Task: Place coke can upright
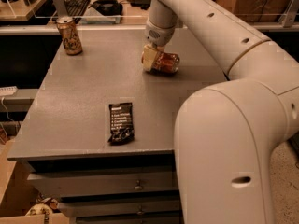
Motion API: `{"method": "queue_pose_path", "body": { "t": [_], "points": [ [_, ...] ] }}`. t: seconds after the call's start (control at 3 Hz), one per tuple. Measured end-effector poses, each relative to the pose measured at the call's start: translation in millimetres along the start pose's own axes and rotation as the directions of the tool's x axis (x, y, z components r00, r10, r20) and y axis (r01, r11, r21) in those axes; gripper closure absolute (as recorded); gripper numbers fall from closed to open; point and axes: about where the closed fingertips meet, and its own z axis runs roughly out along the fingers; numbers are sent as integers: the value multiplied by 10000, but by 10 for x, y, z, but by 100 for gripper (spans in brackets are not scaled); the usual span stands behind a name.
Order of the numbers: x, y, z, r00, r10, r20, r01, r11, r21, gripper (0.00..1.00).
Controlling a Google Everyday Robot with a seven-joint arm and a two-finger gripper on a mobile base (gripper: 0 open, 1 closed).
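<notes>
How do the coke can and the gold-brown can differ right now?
The coke can lies on its side; the gold-brown can stands upright. The coke can is red, the gold-brown can tan with dark markings. The claw is at the coke can's left end; the gold-brown can stands apart from it. Both sit on the grey table.

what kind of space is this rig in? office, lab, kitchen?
Looks like an office or lab workspace, not a kitchen: a grey table over drawers, and a keyboard on the desk behind it. The tool is at the coke can, which lies on its side on the table.
</notes>
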Motion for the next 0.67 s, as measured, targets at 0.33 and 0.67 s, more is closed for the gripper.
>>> {"method": "queue_pose_path", "body": {
  "t": [0.33,0.67],
  "points": [
    [-136,6,-102,9994,177,290,-178,9998,6,71],
    [-234,43,-418,9905,-18,1377,20,10000,-18,94]
  ]
}}
